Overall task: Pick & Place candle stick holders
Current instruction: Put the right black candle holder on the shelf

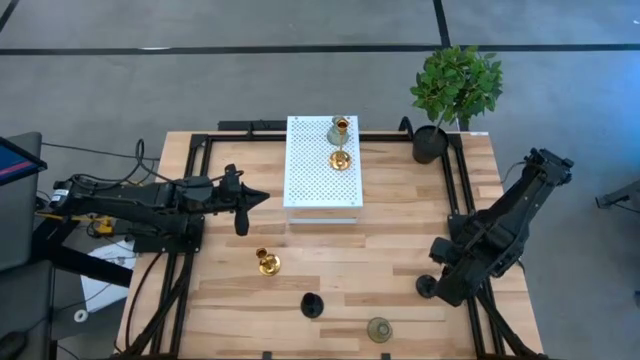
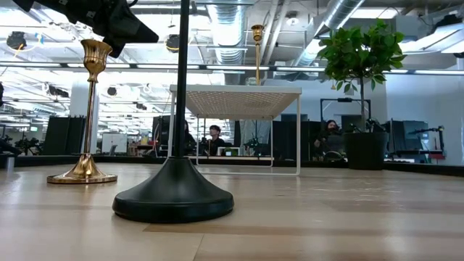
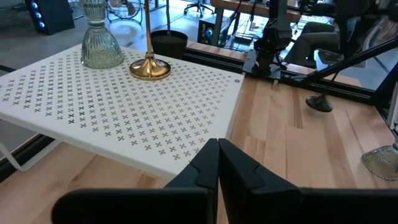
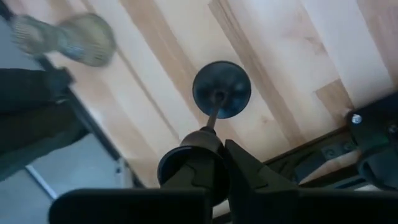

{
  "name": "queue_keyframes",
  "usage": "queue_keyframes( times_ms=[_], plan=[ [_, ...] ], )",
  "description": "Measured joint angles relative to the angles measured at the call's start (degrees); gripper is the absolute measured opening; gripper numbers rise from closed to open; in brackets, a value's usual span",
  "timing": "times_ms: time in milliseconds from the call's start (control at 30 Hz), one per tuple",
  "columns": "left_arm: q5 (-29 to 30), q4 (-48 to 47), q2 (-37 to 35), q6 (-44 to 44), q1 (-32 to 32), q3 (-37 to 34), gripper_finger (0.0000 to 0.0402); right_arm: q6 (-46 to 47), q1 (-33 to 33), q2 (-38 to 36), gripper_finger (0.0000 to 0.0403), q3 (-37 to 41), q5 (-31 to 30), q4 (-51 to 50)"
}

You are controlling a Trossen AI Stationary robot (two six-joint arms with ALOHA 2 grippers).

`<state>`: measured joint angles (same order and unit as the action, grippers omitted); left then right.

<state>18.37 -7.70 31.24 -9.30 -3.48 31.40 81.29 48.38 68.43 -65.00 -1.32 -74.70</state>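
Right pincer (image 4: 219, 163): closed, beside a black holder (image 4: 221, 90) at the table's (image 1: 400, 215) right edge. Left pincer (image 3: 217, 163): closed, empty, near the white stand (image 1: 300, 170). Holders, high view: six. Stand: one gold (image 1: 340, 158), one grey-green (image 1: 337, 130). Table: gold (image 1: 267, 263), black (image 1: 312, 305), grey-green (image 1: 379, 329). Low view shows three.

1. An open-plan robotics lab or office-workshop: beyond the table (image 2: 362, 217) stretches a wide, bright hall.
2. Exposed silver ducts (image 2: 341, 14) and pipes run across the ceiling above the table.
3. People sit at desks with monitors (image 2: 215, 138) behind the table.
4. Around the table lies grey concrete marked with dark tape lines (image 1: 300, 48).
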Motion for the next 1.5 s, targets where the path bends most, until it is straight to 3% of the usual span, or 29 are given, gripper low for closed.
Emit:
queue_keyframes(
  times_ms=[167,400,667,900,1133,1500],
  plan=[
    [0.0,0.0,0.0,0.0,0.0,0.0,0.0008,-3.4,-3.8,-1.0,0.0005,-4.5,0.0,-2.2],
    [0.0,0.0,0.0,0.0,0.0,0.0,0.0008,-16.1,-14.0,1.5,0.0005,-15.0,0.0,-6.1],
    [0.0,0.0,0.0,0.0,0.0,0.0,0.0008,-34.7,-28.2,10.1,0.0005,-31.9,1.4,-15.0],
    [0.0,0.0,0.0,0.0,0.0,0.0,0.0008,-49.6,-38.0,19.0,0.0005,-47.1,5.9,-15.3],
    [0.0,-0.1,0.0,0.0,0.0,0.0,0.0008,-55.0,-47.6,25.5,0.0005,-57.1,5.9,-15.3],
    [0.0,-0.3,0.0,0.0,0.0,0.0,0.0008,-57.7,-58.3,36.6,0.0005,-65.2,5.8,-15.5]
  ],
)
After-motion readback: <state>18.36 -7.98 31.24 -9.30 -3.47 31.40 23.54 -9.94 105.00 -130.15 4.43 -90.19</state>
